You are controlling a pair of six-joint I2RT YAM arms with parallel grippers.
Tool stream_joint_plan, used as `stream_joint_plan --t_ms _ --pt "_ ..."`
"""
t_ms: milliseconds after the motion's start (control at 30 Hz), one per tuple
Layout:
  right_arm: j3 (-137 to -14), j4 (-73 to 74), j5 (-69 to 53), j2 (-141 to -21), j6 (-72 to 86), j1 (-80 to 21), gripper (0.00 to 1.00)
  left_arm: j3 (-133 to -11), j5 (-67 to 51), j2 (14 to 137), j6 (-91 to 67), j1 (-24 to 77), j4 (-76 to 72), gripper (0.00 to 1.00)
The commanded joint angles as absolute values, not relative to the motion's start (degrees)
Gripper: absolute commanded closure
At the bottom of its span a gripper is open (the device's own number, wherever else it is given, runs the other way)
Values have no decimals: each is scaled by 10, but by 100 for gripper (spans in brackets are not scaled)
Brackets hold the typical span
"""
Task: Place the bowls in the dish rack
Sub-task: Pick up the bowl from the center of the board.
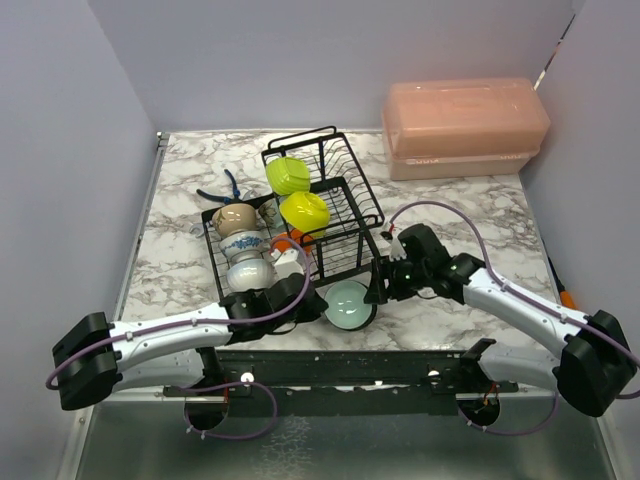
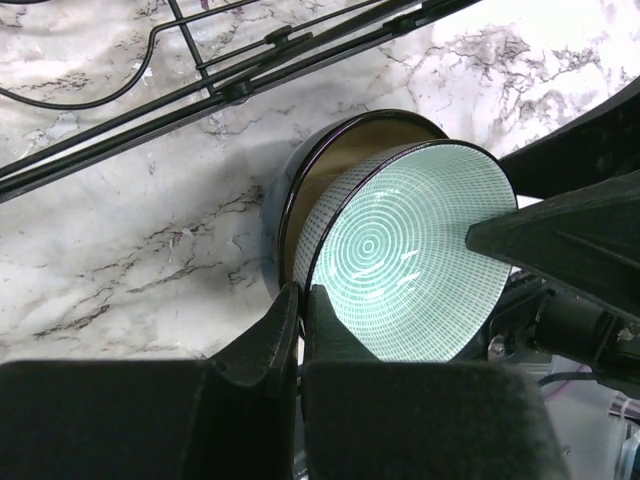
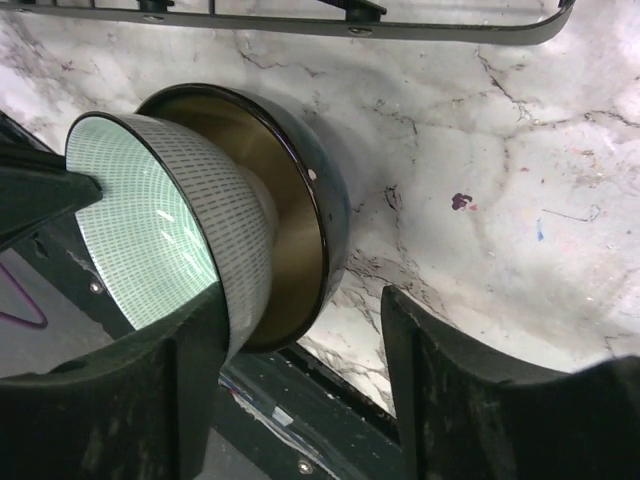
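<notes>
Bowls fill most of the black wire two-tier dish rack (image 1: pixel 340 215) in the overhead view: two glossy yellow-green bowls (image 1: pixel 287 175) on the upper basket, with a beige-patterned bowl (image 1: pixel 236 217), a blue-patterned bowl (image 1: pixel 244 244) and a plain white bowl (image 1: pixel 246 272) in the curved slots. One round pale teal bowl (image 1: pixel 350 303) is outside the rack. It sits on the marbled white table (image 1: pixel 450 215) just beside the rack's near corner, between the left gripper (image 1: pixel 308 300) and the right gripper (image 1: pixel 382 284).

The left wrist view shows the pale teal bowl (image 2: pixel 410 250) tipped on its side and nested in a dark-glazed bowl with a bronze inside (image 2: pixel 330 160). The left gripper (image 2: pixel 303 300) has its fingers pressed together, pinching the teal rim at its lowest point.

In the right wrist view the right gripper (image 3: pixel 300 305) stands spread, with one finger inside the teal bowl and the other on the far side of the dark-glazed bowl (image 3: pixel 335 200), squeezing nothing. Whether either finger touches the pair cannot be told.

The step in hand looks like the pickup of the last load. The next move calls for the right arm to take hold. The left arm then has to let go of the thin rim. The outer bowl may stay behind or drop off. The lifted bowl then has to go on edge into a free slot.
</notes>
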State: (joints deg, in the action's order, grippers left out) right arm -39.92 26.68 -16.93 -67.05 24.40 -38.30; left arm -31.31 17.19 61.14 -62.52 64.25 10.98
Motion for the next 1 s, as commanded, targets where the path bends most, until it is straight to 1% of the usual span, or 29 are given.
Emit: stream_joint_plan --t_ms 0,67,233,333,433,533,833,867,967 --pt "-400 276 -151 -636 235 -386 34 -303 192 557 -630 647 105 100" --pt "-396 266 -166 -626 228 -386 30 -301 195 545 -627 647 105 100" --pt "-390 241 -210 -627 221 -386 32 -303 191 536 -626 647 95 100" --pt "-387 228 -235 -632 221 -386 35 -309 189 536 -623 647 87 100" --pt "-388 219 -252 -634 220 -386 45 -316 184 541 -619 647 75 100" --pt "-389 216 -259 -634 219 -386 50 -321 173 548 -616 647 58 100" --pt "-397 216 -264 -645 214 -386 52 -316 148 543 -612 648 -5 100" --pt "-398 216 -263 -645 213 -386 56 -314 146 539 -612 648 -15 100" --pt "-400 218 -260 -645 212 -386 74 -305 145 529 -613 648 -29 100"
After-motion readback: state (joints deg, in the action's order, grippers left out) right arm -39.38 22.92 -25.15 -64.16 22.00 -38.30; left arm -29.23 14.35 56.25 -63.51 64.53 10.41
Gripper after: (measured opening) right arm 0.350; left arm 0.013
